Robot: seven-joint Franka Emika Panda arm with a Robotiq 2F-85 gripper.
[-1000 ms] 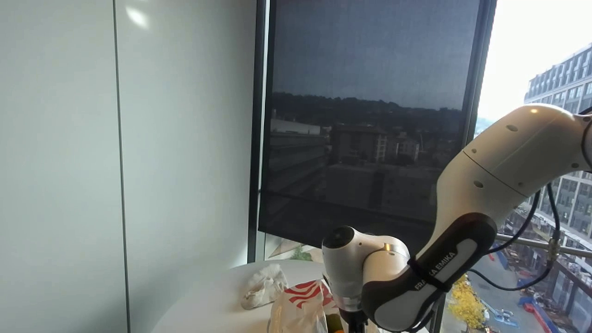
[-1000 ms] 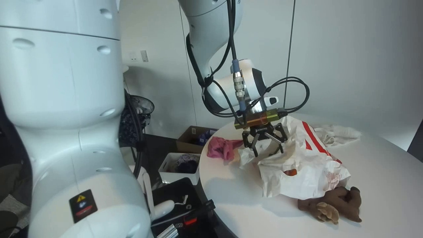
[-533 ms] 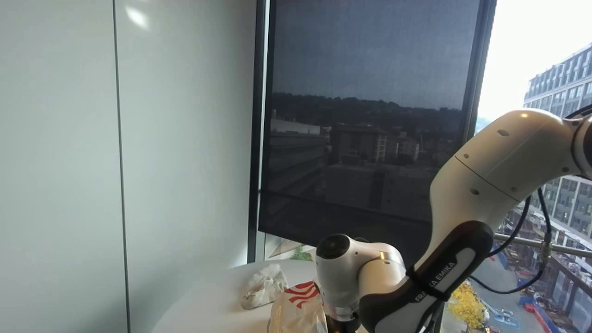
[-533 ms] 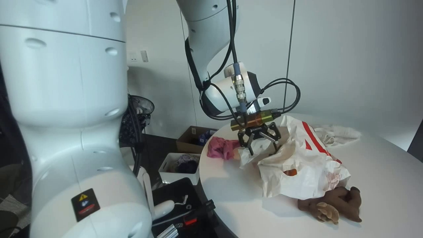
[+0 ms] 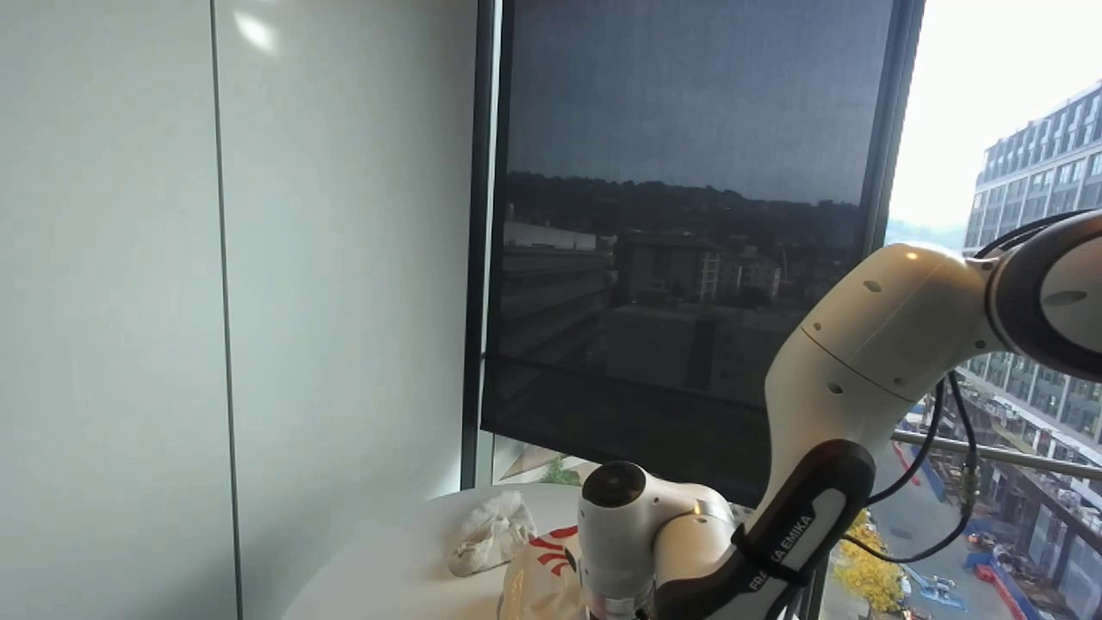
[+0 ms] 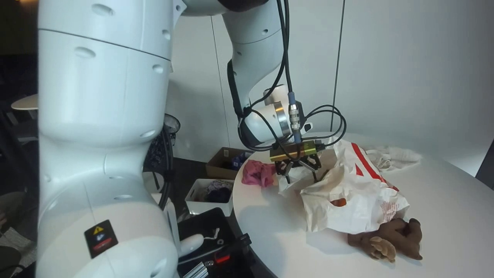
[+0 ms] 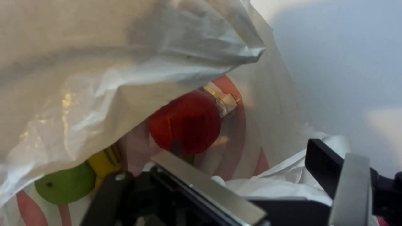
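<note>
The hand (image 6: pixel 301 180) gapes near a bag (image 6: pixel 359 193) partly hiding a red object (image 7: pixel 188 122).

Remotely I observe, in an exterior view: pale seamed wall (image 5: pixel 344 275) at nine o'clock; dark blind (image 5: pixel 684 215), twelve to two; bright window glass (image 5: pixel 956 112) past two; white table (image 5: pixel 370 568) at seven.

A crumpled white plastic bag (image 6: pixel 361 197), printed with red, is spread across the white tabletop (image 6: pixel 447 204), its gaping mouth overhung by the parted fingers (image 7: pixel 207 185); whether it is touched by them cannot be told. Inside it, a glossy red rounded object (image 7: pixel 188 122) is partly covered by an overhanging fold. A smooth green rounded object (image 7: pixel 66 183) and, just beside it, a dark-marked yellow object (image 7: pixel 105 161) are partly hidden by the same fold.
</note>
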